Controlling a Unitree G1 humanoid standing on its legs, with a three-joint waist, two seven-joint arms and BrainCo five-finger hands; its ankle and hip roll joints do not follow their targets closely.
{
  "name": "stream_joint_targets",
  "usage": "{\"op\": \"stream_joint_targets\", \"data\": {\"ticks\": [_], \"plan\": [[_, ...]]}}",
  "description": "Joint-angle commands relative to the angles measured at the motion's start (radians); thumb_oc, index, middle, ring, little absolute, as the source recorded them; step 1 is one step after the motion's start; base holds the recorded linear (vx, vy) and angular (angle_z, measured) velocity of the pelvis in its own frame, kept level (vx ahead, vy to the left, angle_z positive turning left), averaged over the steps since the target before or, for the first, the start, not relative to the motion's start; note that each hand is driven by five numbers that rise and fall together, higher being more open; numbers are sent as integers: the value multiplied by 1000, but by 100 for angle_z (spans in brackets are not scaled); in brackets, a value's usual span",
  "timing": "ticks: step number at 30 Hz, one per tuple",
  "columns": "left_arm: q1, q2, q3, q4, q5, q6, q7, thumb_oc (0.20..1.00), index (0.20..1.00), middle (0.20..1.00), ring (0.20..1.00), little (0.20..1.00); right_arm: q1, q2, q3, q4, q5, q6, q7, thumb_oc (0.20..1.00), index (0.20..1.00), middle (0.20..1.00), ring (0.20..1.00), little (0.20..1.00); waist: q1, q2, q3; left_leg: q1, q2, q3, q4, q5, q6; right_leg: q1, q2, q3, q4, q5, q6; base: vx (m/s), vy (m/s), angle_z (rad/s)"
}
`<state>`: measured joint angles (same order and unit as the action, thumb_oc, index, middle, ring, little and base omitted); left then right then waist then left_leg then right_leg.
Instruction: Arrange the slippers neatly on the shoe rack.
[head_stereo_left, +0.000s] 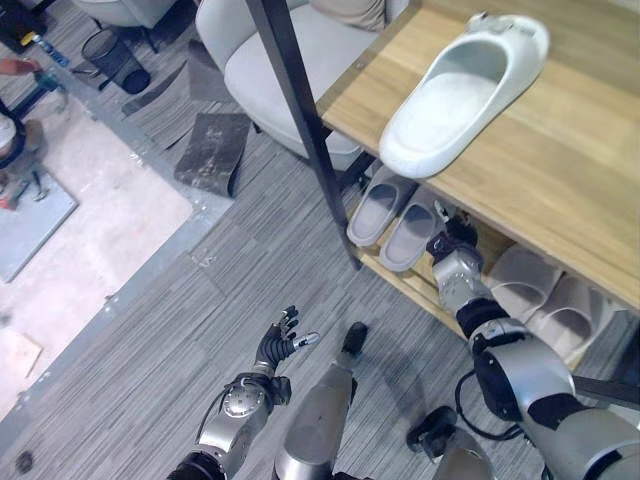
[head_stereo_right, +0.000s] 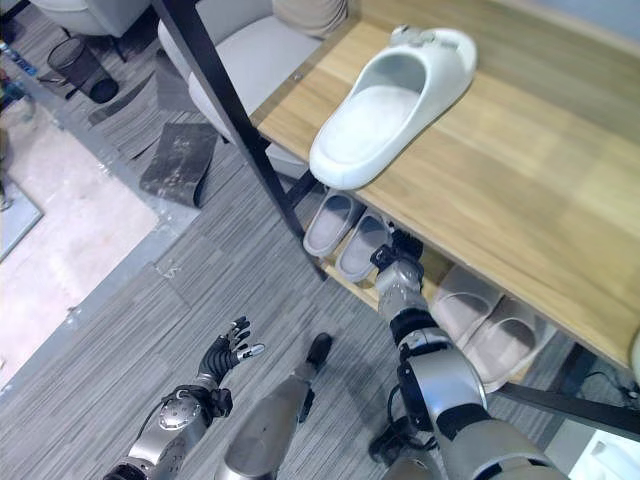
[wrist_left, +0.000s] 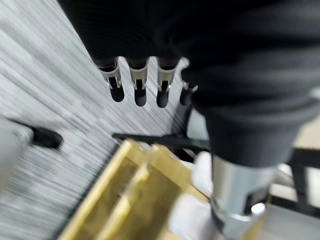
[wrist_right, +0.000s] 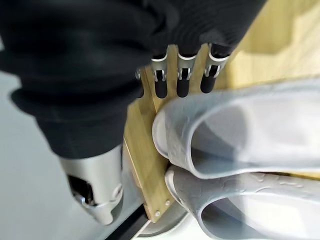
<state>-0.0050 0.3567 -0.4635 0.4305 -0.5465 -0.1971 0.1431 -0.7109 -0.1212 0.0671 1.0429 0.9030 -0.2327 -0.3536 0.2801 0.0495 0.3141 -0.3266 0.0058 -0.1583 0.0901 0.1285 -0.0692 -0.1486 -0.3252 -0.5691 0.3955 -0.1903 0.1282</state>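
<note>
Grey foam slippers (head_stereo_left: 392, 214) sit paired on the wooden shoe rack's (head_stereo_left: 560, 170) lower shelf, my right hand (head_stereo_left: 452, 243) relaxed-fingered just beside them; my left hand (head_stereo_left: 280, 340) hangs open over grey carpet (head_stereo_left: 150, 340).

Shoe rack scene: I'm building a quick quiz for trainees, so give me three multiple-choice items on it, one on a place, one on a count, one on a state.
1. Where does the white slipper lie?
A. On the rack's wooden top shelf
B. On the floor
C. On the grey chair

2. How many slippers show on the lower shelf?
A. One
B. Two
C. Four

3. How is the left robot hand?
A. Curled round a slipper
B. Open over the floor, holding nothing
C. Pressed on the top shelf

Answers:
1. A: it rests on the top shelf.
2. C: a grey pair and a paler pair sit there, with the right robot hand between them.
3. B: its fingers are spread above the carpet.
</note>
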Motion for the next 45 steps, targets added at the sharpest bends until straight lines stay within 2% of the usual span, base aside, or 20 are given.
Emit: {"op": "stream_joint_targets", "data": {"ticks": [1,5,8,9,10,11,12,13,14,15,17,20,25,26,27,34,38,42,45], "plan": [[-11,28,24,-60,55,0,-32,1000,1000,1000,1000,1000,81,-29,5,-57,-36,15,41,1000,1000,1000,1000,1000,-14,-35,-18,110,-5,44,-9,-106,11,99,37,17,-235,177,33,-20,20,-21],[7,21,60,-77,67,14,-36,1000,1000,1000,1000,1000,231,-47,43,-147,-130,51,62,1000,1000,1000,1000,1000,-53,-49,-71,188,14,82,-75,-89,3,165,66,33,-326,202,36,27,-6,-26],[16,14,100,-92,74,22,-37,1000,1000,1000,1000,1000,388,-91,111,-329,-253,81,126,1000,1000,1000,1000,1000,-98,-58,-110,227,27,123,-126,-66,-7,185,84,53,-379,225,40,7,-10,-35],[17,13,100,-92,74,22,-37,1000,1000,1000,1000,1000,390,-91,112,-331,-253,82,125,1000,1000,1000,1000,1000,-98,-57,-111,228,28,123,-128,-66,-8,186,84,53,-381,226,40,-3,-6,-30],[16,17,107,-102,88,24,-45,1000,1000,1000,1000,1000,442,-124,148,-407,-333,87,156,1000,1000,1000,1000,1000,-118,-58,-122,240,32,135,-148,-54,-14,192,89,59,-399,233,42,-6,1,-41],[4,33,114,-102,176,24,-45,1000,1000,1000,1000,1000,524,-199,209,-546,-541,93,190,1000,1000,1000,1000,1000,-151,-57,-140,252,36,156,-168,-46,-18,195,98,74,-424,242,43,5,-2,-39],[1,46,101,-108,222,25,-67,1000,1000,1000,1000,1000,572,-250,245,-621,-644,93,233,1000,1000,1000,1000,1000,-164,-56,-145,264,40,167,-171,-49,-18,201,103,84,-434,244,44,30,-21,-32],[3,56,87,-122,250,26,-99,1000,1000,1000,1000,1000,626,-293,279,-688,-708,91,288,1000,1000,1000,1000,1000,-172,-56,-146,278,43,175,-170,-55,-20,210,108,91,-440,242,46,27,-22,-40],[4,55,87,-123,250,27,-99,1000,1000,1000,1000,1000,628,-294,278,-691,-708,93,288,1000,1000,1000,1000,1000,-173,-56,-150,274,42,174,-171,-52,-18,208,107,90,-441,244,46,56,-45,-40],[9,88,61,-153,343,25,-143,1000,1000,1000,1000,1000,737,-376,309,-796,-831,82,351,1000,1000,1000,1000,1000,-192,-55,-158,296,48,186,-171,-61,-18,222,109,102,-451,243,47,76,-36,-35],[11,107,27,-167,475,31,-179,1000,1000,1000,1000,1000,816,-413,308,-829,-942,80,381,1000,1000,1000,1000,1000,-212,-50,-169,319,53,196,-173,-76,-19,238,114,116,-461,237,51,92,-32,-12],[-43,104,-42,-139,664,37,-192,1000,1000,1000,1000,1000,897,-397,279,-788,-998,89,391,1000,1000,1000,1000,1000,-274,-40,-182,334,57,227,-177,-81,-16,230,118,149,-465,238,53,29,2,-24],[-110,88,-111,-140,724,34,-209,1000,1000,1000,1000,1000,914,-391,265,-765,-1016,90,389,1000,1000,1000,1000,1000,-303,-33,-184,345,61,252,-177,-90,-13,222,122,175,-469,242,53,5,8,-38],[-165,77,-168,-155,738,22,-228,1000,1000,1000,1000,1000,913,-389,260,-742,-1011,83,383,1000,1000,1000,1000,1000,-324,-29,-185,350,61,262,-177,-94,-12,218,123,190,-470,245,54,3,12,-20],[-221,64,-210,-170,744,20,-239,1000,1000,1000,1000,1000,890,-402,269,-730,-1041,84,372,1000,1000,1000,1000,1000,-336,-27,-186,351,60,266,-177,-97,-11,216,122,199,-470,247,56,3,12,-14],[-426,32,-332,-330,716,-5,-288,1000,1000,1000,1000,1000,876,-411,262,-635,-1060,82,345,1000,1000,1000,1000,1000,-363,-22,-182,349,55,263,-177,-101,-7,213,116,201,-470,252,57,3,2,-11],[-550,25,-356,-457,665,-17,-295,1000,1000,1000,1000,1000,858,-414,271,-596,-1075,78,338,1000,1000,1000,1000,1000,-370,-19,-179,348,51,261,-177,-103,-6,214,112,196,-471,254,62,3,0,2],[-606,36,-275,-595,494,-26,-265,1000,1000,1000,1000,1000,849,-412,265,-589,-1070,85,330,1000,1000,1000,1000,1000,-367,-14,-181,347,45,257,-177,-102,-7,218,105,190,-474,258,63,0,0,0],[-571,54,-125,-720,331,-54,-204,1000,1000,1000,1000,1000,846,-390,240,-599,-1073,91,316,1000,1000,1000,1000,1000,-346,-13,-184,349,42,251,-177,-100,-8,228,102,181,-476,257,61,8,-10,3]]}}
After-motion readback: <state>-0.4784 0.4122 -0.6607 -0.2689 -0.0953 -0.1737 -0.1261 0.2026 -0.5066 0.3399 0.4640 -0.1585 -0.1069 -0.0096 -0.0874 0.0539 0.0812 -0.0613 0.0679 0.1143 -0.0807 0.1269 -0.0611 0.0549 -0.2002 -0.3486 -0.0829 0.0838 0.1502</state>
